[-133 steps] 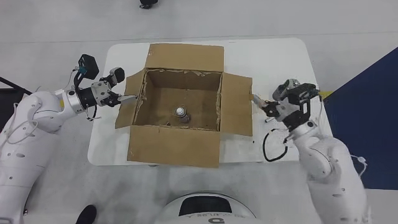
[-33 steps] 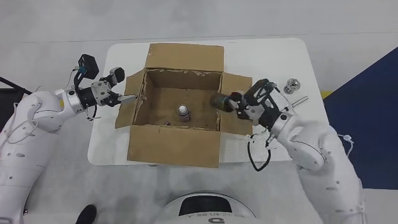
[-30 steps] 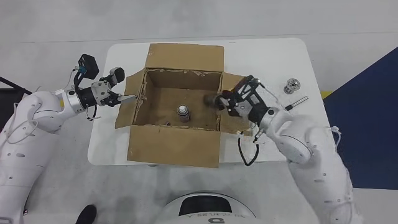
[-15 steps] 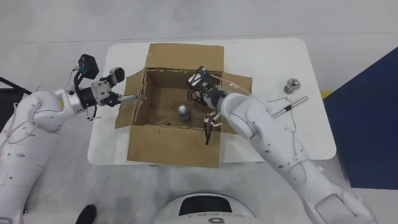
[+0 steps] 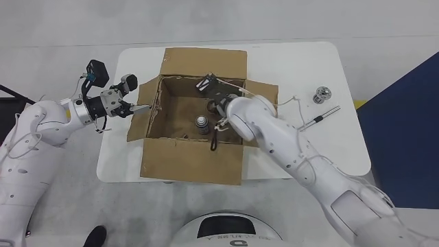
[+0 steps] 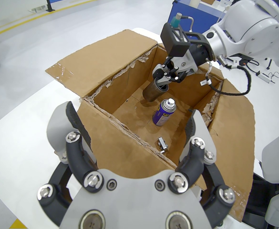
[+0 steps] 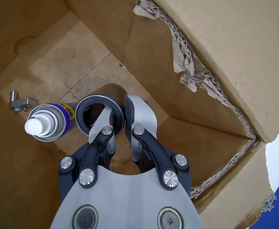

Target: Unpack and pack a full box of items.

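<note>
Swinging in from the table (image 5: 309,62), your right gripper (image 7: 120,114) now hangs inside the box (image 5: 192,159), clamping the cylinder (image 7: 114,89) beside the can (image 6: 163,115): packing is underway. Left gripper (image 6: 132,113) gapes, empty.

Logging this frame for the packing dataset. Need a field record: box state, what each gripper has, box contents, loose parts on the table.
box: open cardboard box, flaps out, on white table
right gripper: inside box, shut on hollow metal cylinder, one finger in its bore, one outside
left gripper: open, at the box's side flap
in box: spray can upright; small metal bracket on the floor
on table: round metal part; metal rod
</note>
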Controlling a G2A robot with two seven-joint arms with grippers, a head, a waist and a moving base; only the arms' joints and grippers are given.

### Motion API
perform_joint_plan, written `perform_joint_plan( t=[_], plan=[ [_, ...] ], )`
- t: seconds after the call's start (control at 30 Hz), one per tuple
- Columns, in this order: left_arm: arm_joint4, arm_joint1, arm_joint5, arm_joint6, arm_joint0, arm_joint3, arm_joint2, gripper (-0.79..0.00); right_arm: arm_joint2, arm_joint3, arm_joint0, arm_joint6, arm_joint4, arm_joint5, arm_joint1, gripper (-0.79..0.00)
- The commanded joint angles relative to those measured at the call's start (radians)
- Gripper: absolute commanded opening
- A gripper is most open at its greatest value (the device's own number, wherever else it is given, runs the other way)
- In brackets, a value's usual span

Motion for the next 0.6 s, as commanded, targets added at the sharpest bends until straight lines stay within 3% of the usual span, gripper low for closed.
perform_joint_plan(
  t=[0.0,0.3,0.43,0.57],
  plan=[
    [0.0,0.0,0.0,0.0,0.0,0.0,0.0,0.0,-0.008,0.01,0.005,0.007,-0.009,0.002,-0.005,-0.579],
    [0.0,0.0,0.0,0.0,0.0,0.0,0.0,0.0,0.014,-0.053,-0.033,-0.001,-0.047,0.005,-0.007,-0.588],
    [0.0,0.0,0.0,0.0,0.0,0.0,0.0,0.0,0.104,-0.244,-0.148,-0.04,-0.072,-0.034,0.027,-0.566],
    [0.0,0.0,0.0,0.0,0.0,0.0,0.0,0.0,0.303,-0.512,-0.355,-0.124,-0.124,-0.049,0.078,-0.557]
  ],
)
